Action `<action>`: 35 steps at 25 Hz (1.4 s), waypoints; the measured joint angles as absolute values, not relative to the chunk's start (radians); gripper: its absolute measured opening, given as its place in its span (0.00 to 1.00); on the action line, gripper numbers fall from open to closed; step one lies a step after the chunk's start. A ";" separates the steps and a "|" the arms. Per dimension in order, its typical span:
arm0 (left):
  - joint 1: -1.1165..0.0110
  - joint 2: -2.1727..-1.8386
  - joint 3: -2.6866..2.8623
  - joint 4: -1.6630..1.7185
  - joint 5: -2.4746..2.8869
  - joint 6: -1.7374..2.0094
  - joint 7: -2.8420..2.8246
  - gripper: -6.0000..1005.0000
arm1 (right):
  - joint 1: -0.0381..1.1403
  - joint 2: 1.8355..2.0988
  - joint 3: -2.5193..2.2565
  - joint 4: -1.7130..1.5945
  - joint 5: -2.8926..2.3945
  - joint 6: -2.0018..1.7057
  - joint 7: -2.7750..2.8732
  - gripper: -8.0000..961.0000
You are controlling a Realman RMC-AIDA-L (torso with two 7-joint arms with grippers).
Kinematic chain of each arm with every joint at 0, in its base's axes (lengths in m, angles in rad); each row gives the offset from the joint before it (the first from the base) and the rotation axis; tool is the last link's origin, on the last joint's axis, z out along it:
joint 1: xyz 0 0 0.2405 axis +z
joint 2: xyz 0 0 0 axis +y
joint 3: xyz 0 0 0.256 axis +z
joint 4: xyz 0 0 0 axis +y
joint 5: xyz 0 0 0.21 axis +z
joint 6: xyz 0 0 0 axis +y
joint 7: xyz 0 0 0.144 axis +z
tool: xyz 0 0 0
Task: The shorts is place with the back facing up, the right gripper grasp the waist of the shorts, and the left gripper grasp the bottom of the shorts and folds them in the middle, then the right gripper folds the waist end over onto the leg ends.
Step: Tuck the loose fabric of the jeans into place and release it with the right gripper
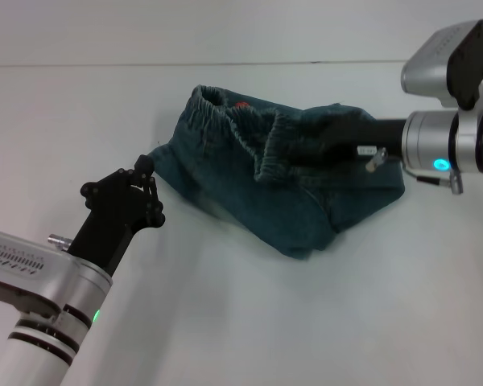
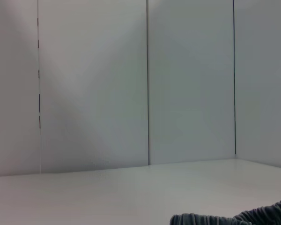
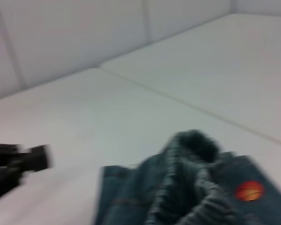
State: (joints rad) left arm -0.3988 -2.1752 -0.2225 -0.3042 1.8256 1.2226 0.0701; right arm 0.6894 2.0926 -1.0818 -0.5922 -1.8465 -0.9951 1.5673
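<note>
From the head camera, the shorts [image 1: 282,173] lie bunched and partly folded on the white table [image 1: 241,322], a little toward one o'clock of centre, with the gathered waist [image 1: 262,141] lifted and doubled across the top of the heap and a spot of red print [image 1: 241,105] showing near the twelve o'clock edge. The right gripper [image 1: 338,141] reaches in from three o'clock, its black claw pressed into the denim at the waist fold; it looks closed on the waist, though the fingertips are buried in cloth. The left gripper [image 1: 145,173] sits at nine o'clock of the shorts, its tip just beside the garment's edge; its fingers are closed. The left wrist camera shows pale wall panels, the table [image 2: 131,192] and a sliver of ruffled denim [image 2: 234,218]. The right wrist camera, blurred, shows the crumpled waist [image 3: 192,173], the red print [image 3: 249,190] and the left gripper [image 3: 18,161] farther off.
</note>
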 joint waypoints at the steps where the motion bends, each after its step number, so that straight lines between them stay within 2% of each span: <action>1: -0.399 -2.175 -0.222 -0.304 1.826 1.222 0.070 0.01 | 0.691 2.092 -1.082 -0.595 -1.846 -0.970 1.563 0.71; 5: -0.401 -2.175 -0.221 -0.304 1.826 1.222 0.070 0.01 | 0.682 2.091 -1.072 -0.638 -1.833 -0.973 1.557 0.72; 12: -0.401 -2.175 -0.221 -0.306 1.828 1.221 0.069 0.01 | 0.509 2.093 -1.085 -0.792 -1.695 -1.254 1.506 0.72; 16: -0.405 -2.175 -0.221 -0.307 1.830 1.219 0.069 0.01 | 0.469 2.088 -1.093 -0.801 -1.719 -1.360 1.506 0.72; 21: -0.411 -2.175 -0.221 -0.308 1.834 1.212 0.069 0.01 | 0.515 2.093 -1.177 -0.763 -1.831 -1.323 1.558 0.72; 25: -0.411 -2.175 -0.221 -0.307 1.835 1.207 0.069 0.01 | 0.602 2.094 -1.262 -0.678 -1.869 -1.201 1.625 0.72; 35: -0.404 -2.175 -0.220 -0.307 1.835 1.208 0.069 0.01 | 0.666 2.097 -1.265 -0.637 -1.831 -1.002 1.675 0.72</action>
